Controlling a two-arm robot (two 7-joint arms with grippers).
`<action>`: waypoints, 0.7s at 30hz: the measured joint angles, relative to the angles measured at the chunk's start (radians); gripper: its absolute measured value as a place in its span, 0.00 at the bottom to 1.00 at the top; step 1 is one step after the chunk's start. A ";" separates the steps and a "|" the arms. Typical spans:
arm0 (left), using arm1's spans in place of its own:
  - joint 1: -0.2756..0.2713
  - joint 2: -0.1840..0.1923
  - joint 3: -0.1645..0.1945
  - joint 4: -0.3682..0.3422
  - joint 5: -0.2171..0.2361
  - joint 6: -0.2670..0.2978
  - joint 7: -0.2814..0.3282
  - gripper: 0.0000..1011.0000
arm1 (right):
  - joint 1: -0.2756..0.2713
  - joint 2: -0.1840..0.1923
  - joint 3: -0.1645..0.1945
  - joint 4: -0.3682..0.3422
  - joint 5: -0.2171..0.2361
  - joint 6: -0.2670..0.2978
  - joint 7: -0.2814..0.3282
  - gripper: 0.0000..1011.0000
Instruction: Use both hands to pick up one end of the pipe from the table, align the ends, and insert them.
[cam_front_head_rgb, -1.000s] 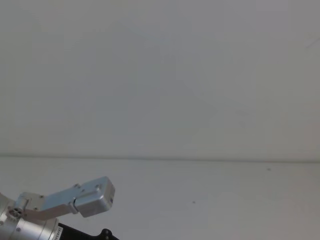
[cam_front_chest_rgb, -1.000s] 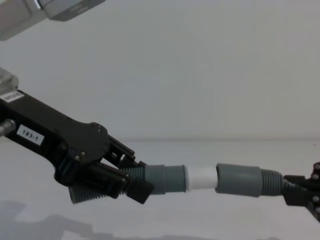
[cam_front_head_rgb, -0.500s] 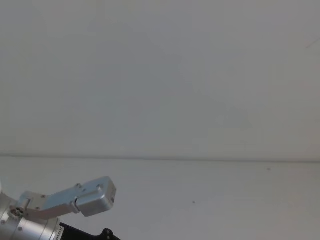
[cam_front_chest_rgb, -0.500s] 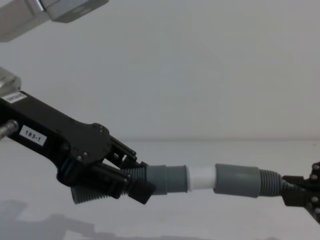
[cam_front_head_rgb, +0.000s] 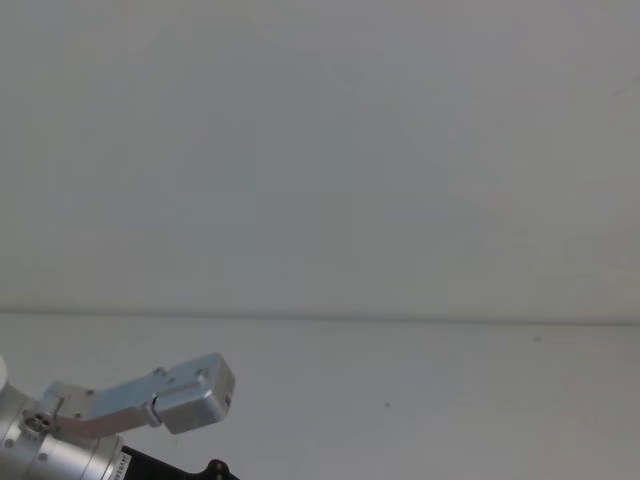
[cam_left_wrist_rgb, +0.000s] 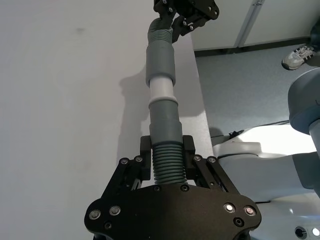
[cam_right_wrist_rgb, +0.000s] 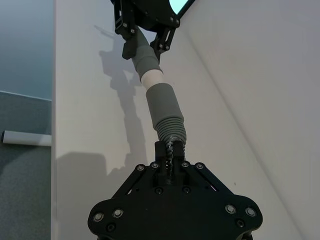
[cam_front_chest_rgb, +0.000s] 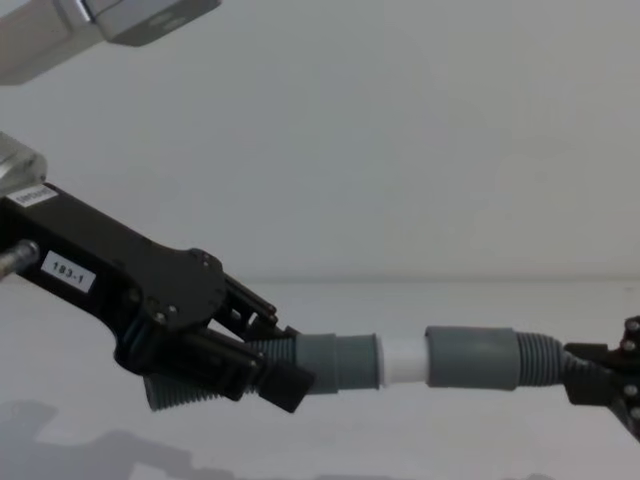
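Insertion step under way. Your left gripper (cam_front_chest_rgb: 262, 362) clamps one pipe piece (cam_front_chest_rgb: 330, 362) lower centre; right gripper (cam_front_chest_rgb: 600, 385) clamps the other (cam_front_chest_rgb: 475, 357). White tip (cam_front_chest_rgb: 403, 360) partly seated; press coaxially.

label "183-1" | white sticker, black print | on black body of left gripper (cam_front_chest_rgb: 262, 362), chest view | second small white label higher up on same arm, near silver part: print too small to read | no other legible text
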 joint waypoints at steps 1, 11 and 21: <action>-0.001 0.000 0.001 0.000 -0.001 0.000 -0.001 0.33 | 0.001 0.001 -0.001 -0.001 0.001 -0.002 0.002 0.06; -0.007 0.001 0.011 0.000 -0.006 0.000 -0.004 0.33 | 0.008 0.007 -0.010 -0.004 0.004 -0.013 0.014 0.06; -0.009 0.002 0.017 -0.004 -0.010 0.000 0.008 0.33 | 0.012 0.015 -0.021 -0.010 0.005 -0.016 0.022 0.06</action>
